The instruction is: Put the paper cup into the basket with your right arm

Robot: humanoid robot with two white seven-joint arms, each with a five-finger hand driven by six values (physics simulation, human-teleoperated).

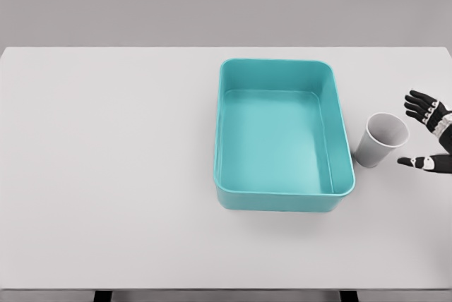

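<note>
A white paper cup [381,141] stands upright on the table, just right of the teal basket [282,196]. The basket is a rectangular tub with nothing inside. My right hand [418,133], black-fingered, reaches in from the right edge a short way right of the cup. Its fingers [422,106] are spread above and the thumb [417,163] below, facing the cup without touching it. The hand holds nothing. My left arm does not show.
The white table [106,175] spans the view, with its far edge near the top and its front edge at the bottom. The basket's right wall stands close beside the cup.
</note>
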